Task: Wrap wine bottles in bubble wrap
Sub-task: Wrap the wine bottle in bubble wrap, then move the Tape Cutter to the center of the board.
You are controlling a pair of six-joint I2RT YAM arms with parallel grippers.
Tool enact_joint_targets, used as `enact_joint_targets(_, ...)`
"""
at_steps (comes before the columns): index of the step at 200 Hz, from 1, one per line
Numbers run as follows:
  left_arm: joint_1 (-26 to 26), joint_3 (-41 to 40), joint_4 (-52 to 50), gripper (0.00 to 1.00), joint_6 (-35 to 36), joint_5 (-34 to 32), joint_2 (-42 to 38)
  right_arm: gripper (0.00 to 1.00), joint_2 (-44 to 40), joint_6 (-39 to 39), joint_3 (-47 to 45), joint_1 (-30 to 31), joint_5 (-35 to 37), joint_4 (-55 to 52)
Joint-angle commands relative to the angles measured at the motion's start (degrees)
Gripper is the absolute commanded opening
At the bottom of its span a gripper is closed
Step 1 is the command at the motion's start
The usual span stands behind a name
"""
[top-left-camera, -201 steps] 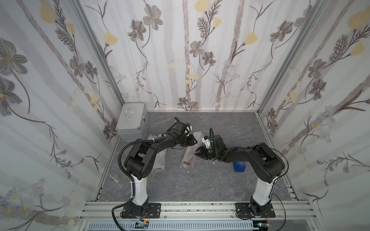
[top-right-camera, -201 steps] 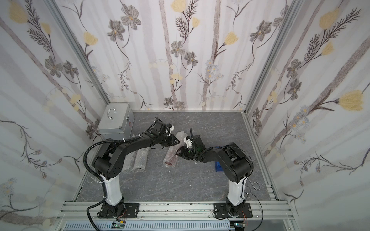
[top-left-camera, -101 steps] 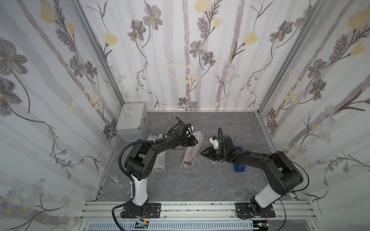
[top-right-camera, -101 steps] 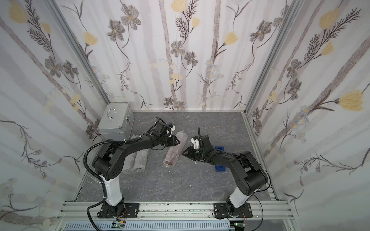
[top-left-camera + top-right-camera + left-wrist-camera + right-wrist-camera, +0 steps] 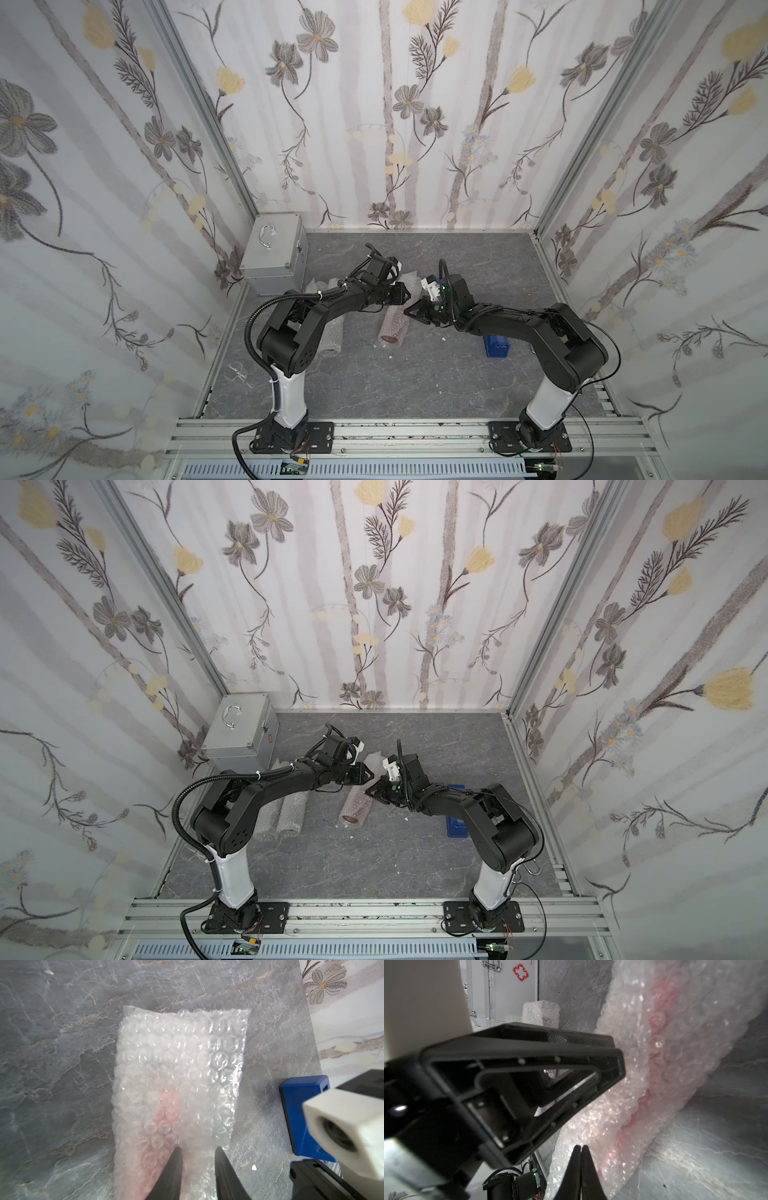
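A: Lying mid-table [image 5: 374, 386] — one bottle [image 5: 390, 338], rolled in wrap [image 5: 395, 320], pink-red showing through, its base end toward the near rail [image 5: 395, 432].
B: And the left gripper [image 5: 197, 1152]?
A: Fingers [image 5: 175, 1169] a narrow gap apart, tips over the wrap near its far end. They do not pinch it.
B: The right gripper [image 5: 580, 1148]?
A: Its fingers [image 5: 572, 1169] pressed together, tips at the wrap's flank; touching or not, cannot tell.
B: Anything else down there?
A: Two more rolls [image 5: 332, 336], side by side under the left arm [image 5: 316, 307], near the case [image 5: 274, 253], which is closed, handle up, in the far left corner. A blue dispenser [image 5: 496, 345] sits under the right arm [image 5: 519, 324] — well apart from the bottle.
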Motion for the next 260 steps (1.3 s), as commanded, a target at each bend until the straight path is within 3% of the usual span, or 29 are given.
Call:
enact_joint_targets(1,-0.1,-0.5,-4.5,0.30,-0.1,-1.4,0.2,0.08,0.4,-1.1,-1.0,-0.5,3.3,-0.8)
enact_joint_targets(30,-0.4,-0.3,-4.4,0.31,-0.2,-1.7,0.2,0.13,-5.8,-4.9,-3.7,-1.4,7.8,-10.2)
enact_joint_targets(44,-0.4,-0.5,-4.5,0.30,-0.2,-2.2,0.1,0.18,-12.7,-7.4,-4.3,-1.5,14.2,-19.1)
enact_joint_targets(65,-0.5,-0.8,-4.3,0.31,-0.3,-3.0,-0.3,0.42,-24.2,-10.1,-4.0,-2.4,27.2,-34.4)
enact_joint_targets(91,-0.6,-0.9,-4.1,0.31,-1.1,-2.8,-0.6,0.63,-34.2,-12.1,-4.3,-6.7,39.2,-47.1)
enact_joint_targets(123,-1.0,-0.9,-3.8,0.31,-1.1,-2.7,-0.8,0.95,-38.1,-15.2,-4.6,-13.7,52.8,-54.4)
enact_joint_targets(133,-1.1,-1.0,-3.9,0.31,-1.2,-2.7,-0.9,0.99,-37.7,-16.2,-4.8,-15.6,53.9,-54.6)
enact_joint_targets(166,-1.5,-1.0,-3.9,0.31,-1.2,-2.7,-1.2,1.00,-33.7,-19.5,-5.0,-19.1,52.4,-51.1)
enact_joint_targets(214,-1.7,-1.0,-3.9,0.31,-1.3,-2.7,-1.2,0.99,-25.6,-22.2,-4.6,-19.2,48.5,-45.9)
enact_joint_targets(237,-1.7,-1.2,-3.9,0.31,-1.3,-2.7,-1.2,0.87,-22.2,-22.3,-3.7,-19.2,48.4,-44.8)
enact_joint_targets(260,-1.7,-1.2,-3.8,0.31,-1.4,-2.7,-1.3,0.66,-19.8,-22.2,-2.4,-19.2,47.9,-43.7)
